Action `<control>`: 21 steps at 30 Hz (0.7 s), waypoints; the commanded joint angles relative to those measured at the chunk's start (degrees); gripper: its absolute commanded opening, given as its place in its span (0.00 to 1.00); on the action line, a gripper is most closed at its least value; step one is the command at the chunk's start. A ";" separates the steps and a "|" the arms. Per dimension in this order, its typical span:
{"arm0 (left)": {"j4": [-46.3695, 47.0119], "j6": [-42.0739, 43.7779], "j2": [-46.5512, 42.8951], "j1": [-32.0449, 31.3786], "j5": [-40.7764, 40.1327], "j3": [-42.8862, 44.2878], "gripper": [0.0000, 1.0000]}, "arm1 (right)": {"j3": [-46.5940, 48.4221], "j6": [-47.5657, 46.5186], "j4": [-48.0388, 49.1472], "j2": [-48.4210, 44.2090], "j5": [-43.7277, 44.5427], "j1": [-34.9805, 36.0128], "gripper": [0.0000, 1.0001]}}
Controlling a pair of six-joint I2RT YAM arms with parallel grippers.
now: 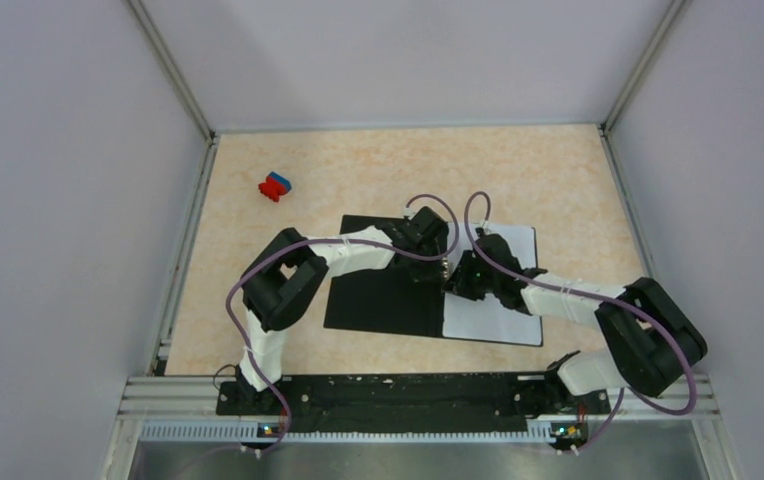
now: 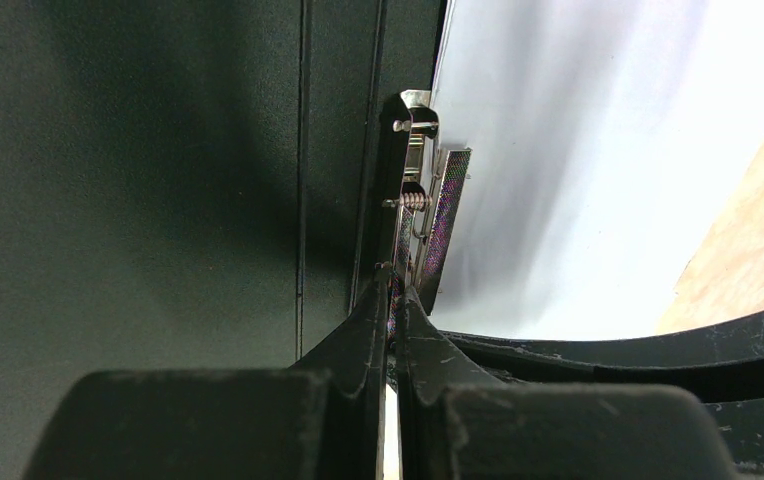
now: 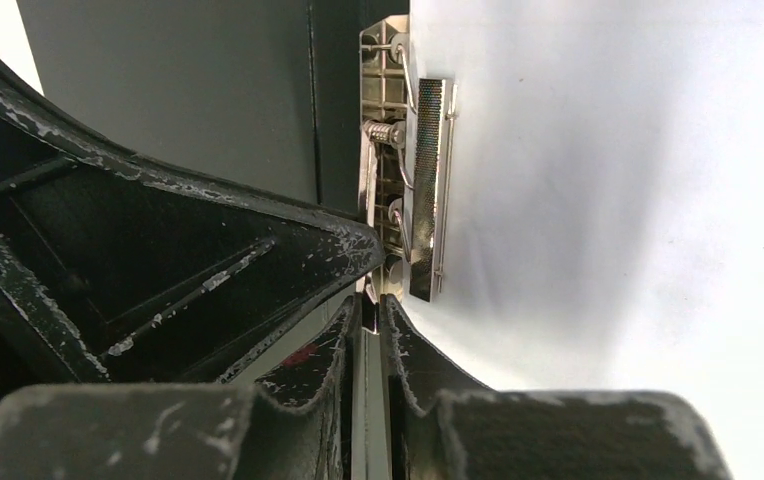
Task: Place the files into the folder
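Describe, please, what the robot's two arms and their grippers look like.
The left arm and right arm each have white tubular links, bulky black joint housings and a looping purple cable. The left gripper and right gripper have black wedge-shaped fingers, scuffed whitish along their edges.

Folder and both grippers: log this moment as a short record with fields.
folder: open flat on the table, black inside facing up
files: white paper on the folder's right half; number of sheets cannot be told
metal clip: on the spine, its bar over the paper's left edge
left gripper: shut, pinching the clip's near end
right gripper: fingers nearly together at the clip's near end; grip unclear
red-and-blue block: far left, apart from the folder
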 commanded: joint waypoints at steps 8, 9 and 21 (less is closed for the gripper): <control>-12.78 5.34 5.52 -0.87 -6.30 -3.27 0.00 | 4.55 -2.24 -11.06 3.67 14.86 3.15 0.00; -13.17 5.72 5.30 -0.89 -6.52 -2.89 0.00 | 4.78 -2.26 -11.40 4.16 15.38 3.37 0.00; -15.69 9.23 2.53 -0.77 -7.68 1.58 0.05 | 1.78 0.12 -9.35 8.54 15.69 3.54 0.00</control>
